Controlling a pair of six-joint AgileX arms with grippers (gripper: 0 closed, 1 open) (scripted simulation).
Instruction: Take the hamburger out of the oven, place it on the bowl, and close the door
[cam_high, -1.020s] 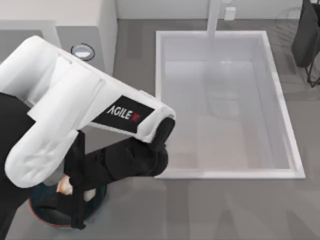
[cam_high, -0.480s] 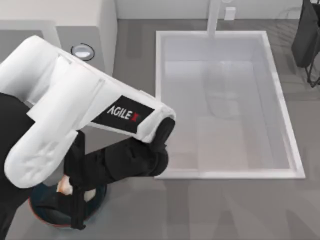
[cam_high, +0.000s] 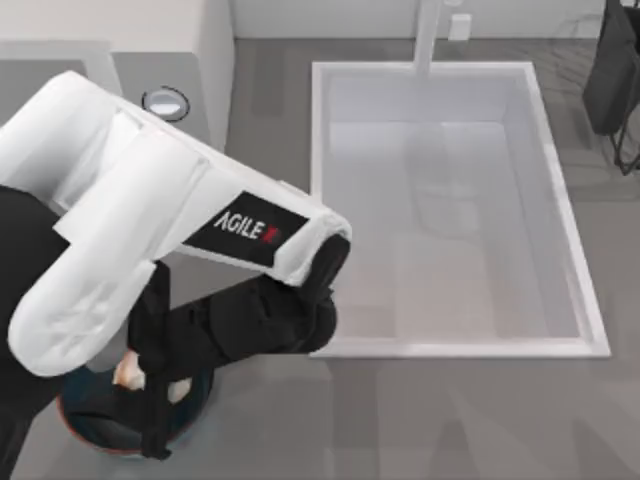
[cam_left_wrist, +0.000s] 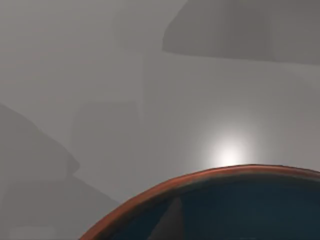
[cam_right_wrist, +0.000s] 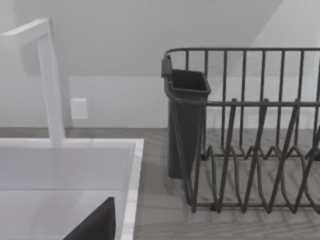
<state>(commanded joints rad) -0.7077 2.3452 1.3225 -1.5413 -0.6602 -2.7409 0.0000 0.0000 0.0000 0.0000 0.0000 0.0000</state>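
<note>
Low over the bowl (cam_high: 195, 395), left gripper (cam_high: 150, 385) apparently clamped around the hamburger (cam_high: 128, 370), arm folded above.

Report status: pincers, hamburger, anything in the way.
Left pincer over the bowl, at the hamburger. Right arm parked by the dish rack. Oven behind the left arm.

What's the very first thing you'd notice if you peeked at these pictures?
The big white left arm sweeps across the top view's left side, its gripper reaching down over the teal bowl near the table's front edge, where a bit of the hamburger peeks out. Next comes the large white sink to the right.
</note>
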